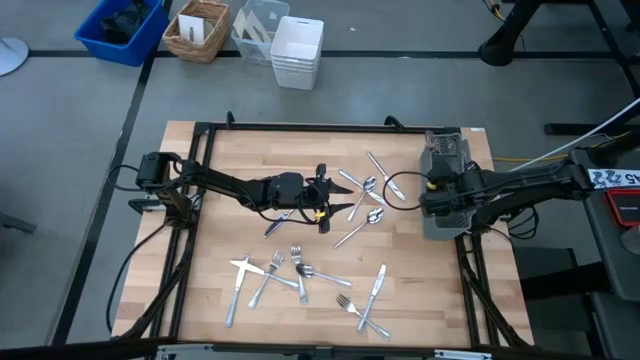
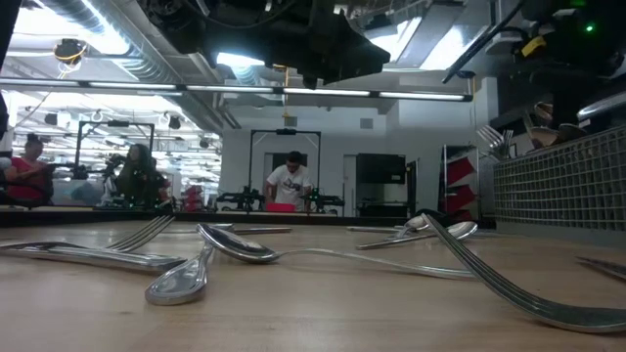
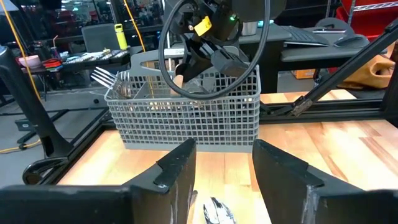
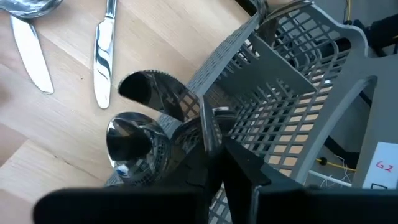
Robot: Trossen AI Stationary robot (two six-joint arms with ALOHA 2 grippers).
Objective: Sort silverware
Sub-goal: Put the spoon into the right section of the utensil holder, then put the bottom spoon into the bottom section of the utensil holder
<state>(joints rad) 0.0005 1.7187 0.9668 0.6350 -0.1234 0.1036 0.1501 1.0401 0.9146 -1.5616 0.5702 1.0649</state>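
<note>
Shiny forks, spoons and knives lie loose on the wooden table: spoons at the centre, forks and a knife toward the near edge. In the low view a spoon and a fork lie close. My left gripper is part open and raised over the table's centre, with a piece of silverware below its fingers. A grey mesh caddy stands at the right. My right gripper is over it, shut on a slim metal piece. A fork stands in the caddy. My right gripper pinches a slim strip of silverware between its two fingers, coming from above over the caddy. The strip sticks out past the fingertips toward the caddy's compartment. Which kind of piece it is and which end is held cannot be told.
Beyond the table's far edge stand a blue bin, a wicker basket and a white bin. A black frame runs round the table. A cable loop hangs at the right arm. People stand in the room behind.
</note>
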